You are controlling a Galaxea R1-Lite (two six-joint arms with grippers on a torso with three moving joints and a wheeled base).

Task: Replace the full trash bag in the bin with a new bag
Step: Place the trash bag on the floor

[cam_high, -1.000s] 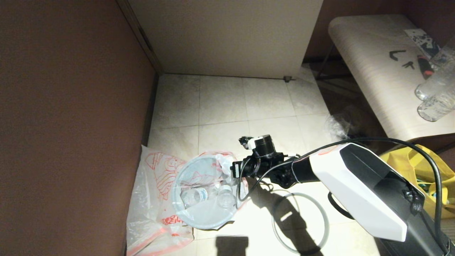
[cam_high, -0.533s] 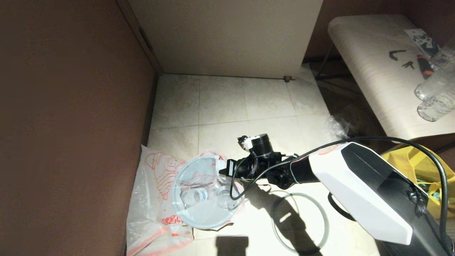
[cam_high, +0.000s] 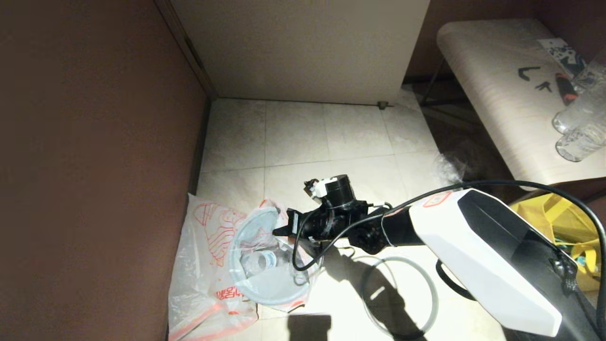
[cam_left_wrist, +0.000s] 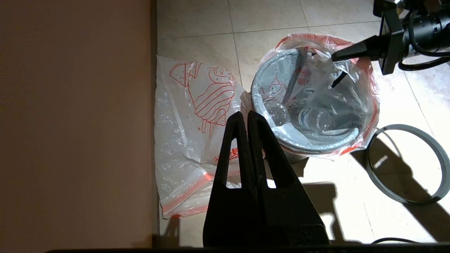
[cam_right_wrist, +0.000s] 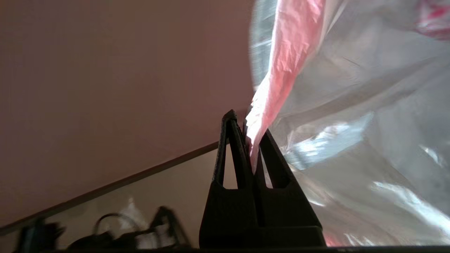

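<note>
The bin (cam_left_wrist: 295,157) stands on the floor tiles by the brown wall, its wall mostly hidden by the full trash bag (cam_left_wrist: 351,88) lining it, with clear bottles (cam_left_wrist: 314,119) at the bottom. My right gripper (cam_high: 276,232) reaches over the bin's mouth, shut on the bag's pinkish-red edge (cam_right_wrist: 277,70), which is pulled inward off that side of the rim. The new bag (cam_left_wrist: 197,116) lies flat on the floor between bin and wall. My left gripper (cam_left_wrist: 245,116) hangs above the new bag beside the bin, shut and empty. It is out of the head view.
The grey ring rim (cam_high: 397,296) lies loose on the floor to the right of the bin. A yellow tote (cam_high: 563,222) sits at the right behind my right arm. A table (cam_high: 502,94) with bottles stands at the back right. The brown wall (cam_high: 94,166) runs close along the left.
My right gripper has moved left across the bin's mouth, dragging the pinched bag edge with it. The bag's right side has come off the rim and bunched inward.
</note>
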